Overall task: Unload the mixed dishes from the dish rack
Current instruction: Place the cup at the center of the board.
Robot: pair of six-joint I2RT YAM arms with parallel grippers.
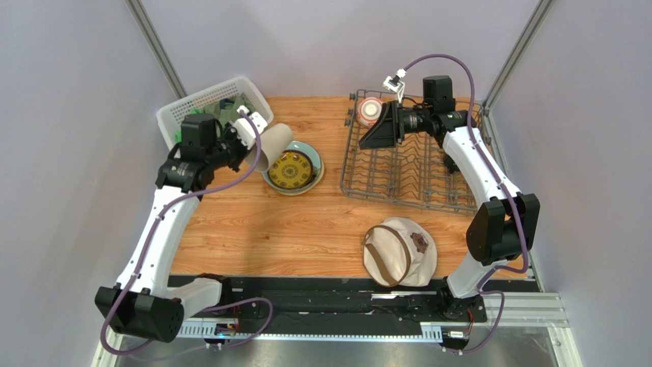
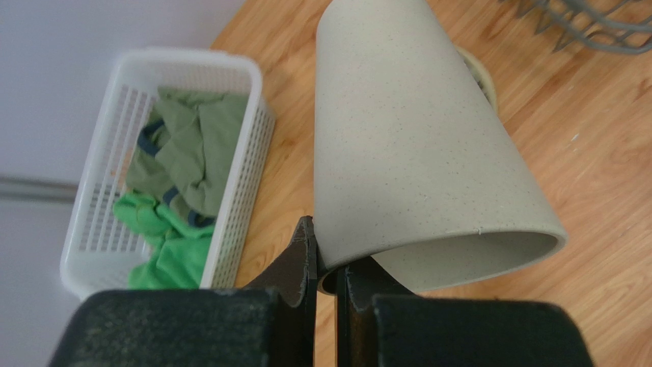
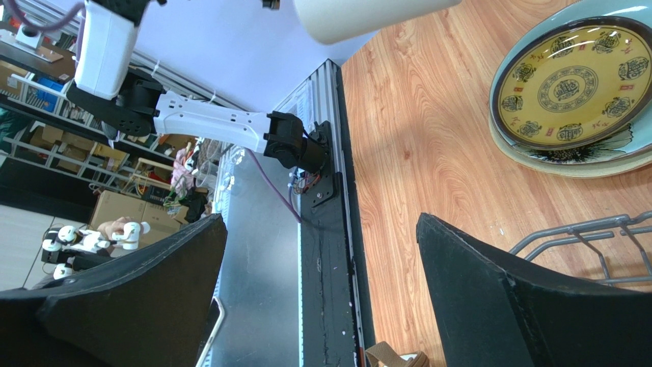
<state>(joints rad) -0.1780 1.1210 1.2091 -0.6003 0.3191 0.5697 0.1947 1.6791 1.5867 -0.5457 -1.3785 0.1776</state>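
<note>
My left gripper [image 1: 251,150] [image 2: 327,260] is shut on the rim of the beige tumbler [image 1: 269,145] [image 2: 413,138], one finger inside and one outside. The tumbler hangs tilted above the wood, beside the plates; its end shows in the right wrist view [image 3: 360,15]. The small dark yellow-patterned plate [image 1: 291,169] [image 3: 578,84] lies on the pale green plate [image 1: 312,155] [image 3: 499,73], with a cream rim [image 3: 597,165] under them. The dish rack [image 1: 413,172] holds the red-orange-and-white bowl [image 1: 371,111] in its far left corner. My right gripper [image 1: 373,131] [image 3: 321,267] is open over the rack's left part, holding nothing.
A white lattice basket [image 1: 200,103] [image 2: 245,176] with green cloths sits at the far left. A round beige hat [image 1: 399,251] lies near the front edge, right of centre. Rack wires [image 3: 581,233] [image 2: 597,23] show in both wrist views.
</note>
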